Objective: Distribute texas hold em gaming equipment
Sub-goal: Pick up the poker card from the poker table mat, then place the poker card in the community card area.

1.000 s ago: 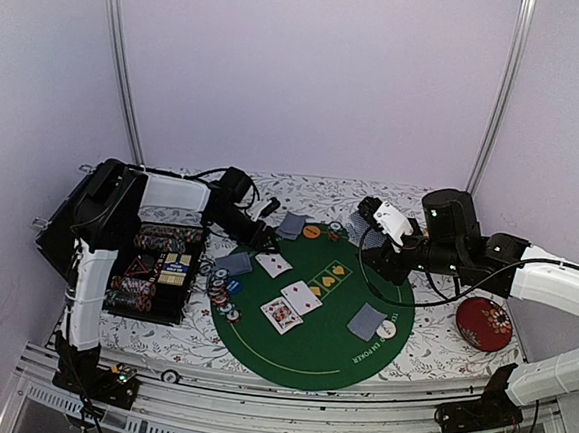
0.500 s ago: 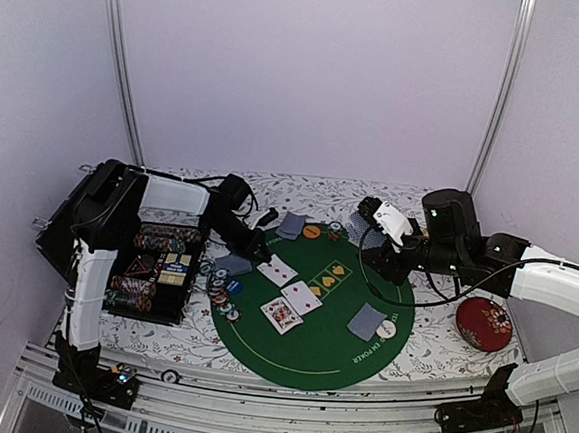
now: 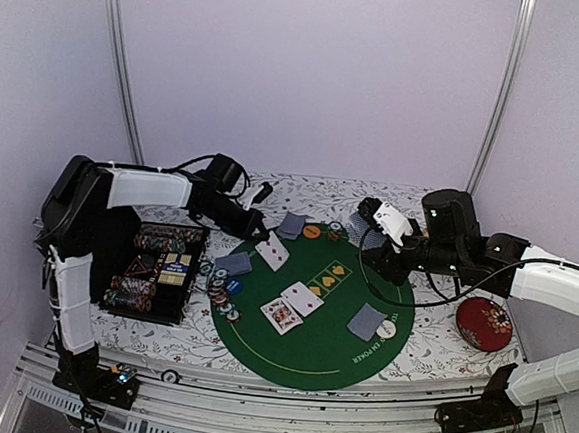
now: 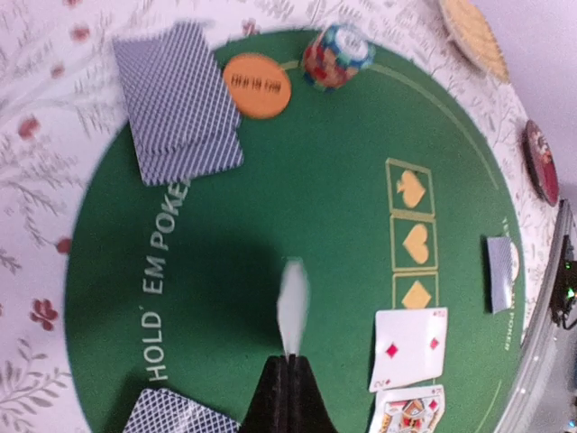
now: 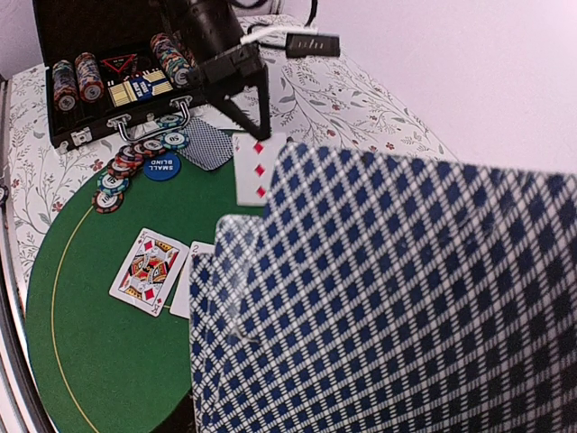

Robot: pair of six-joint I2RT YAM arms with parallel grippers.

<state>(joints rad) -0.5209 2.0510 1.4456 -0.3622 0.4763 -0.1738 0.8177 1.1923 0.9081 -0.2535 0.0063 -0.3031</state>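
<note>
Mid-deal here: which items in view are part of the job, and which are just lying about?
Job: diamond card in left end effector; card deck held on the right; face-up cards; face-down cards; poker chips; orange disc; blue disc; green mat; black case.
Lying about: red dish.

Walls (image 3: 311, 68): plain pale lilac, at the back and both sides.
Poles (image 3: 123, 63): two slim metal uprights, leaning outward at the top.
Worktop (image 3: 434, 353): covered by a white cloth (image 3: 312, 189) with grey floral print.
Rail (image 3: 283, 422): metal frame along the near edge.
Light: soft, even.
</note>
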